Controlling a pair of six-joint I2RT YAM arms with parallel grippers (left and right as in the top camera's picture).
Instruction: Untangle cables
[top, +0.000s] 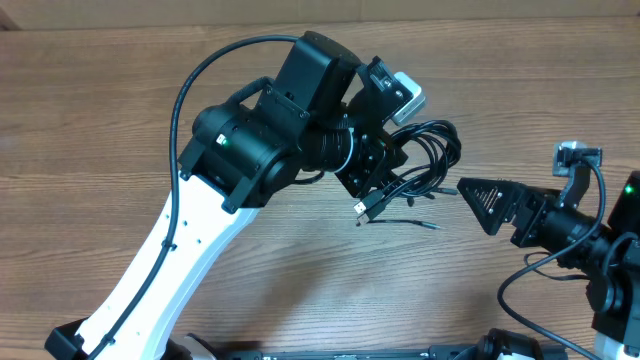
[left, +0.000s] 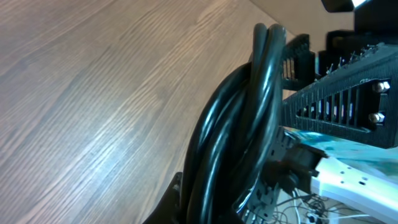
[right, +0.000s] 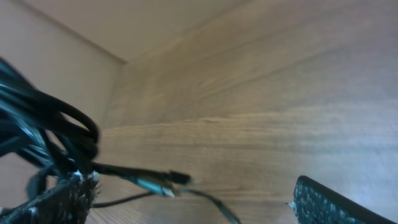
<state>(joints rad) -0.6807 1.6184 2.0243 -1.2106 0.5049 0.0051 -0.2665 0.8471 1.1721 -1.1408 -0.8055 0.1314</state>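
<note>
The left gripper (top: 383, 168) is clamped on the cables (top: 432, 148), several glossy black cords bunched into one thick loop that runs between its jaws near the middle of the wooden table (top: 100, 100). From the bundle a plug (top: 361, 208) sticks out below the gripper, with thinner strands trailing beside it. Just to the right, apart from the tangle, the right gripper (top: 478, 198) points at it with its fingers (right: 329, 202) spread wide and nothing between them.
</note>
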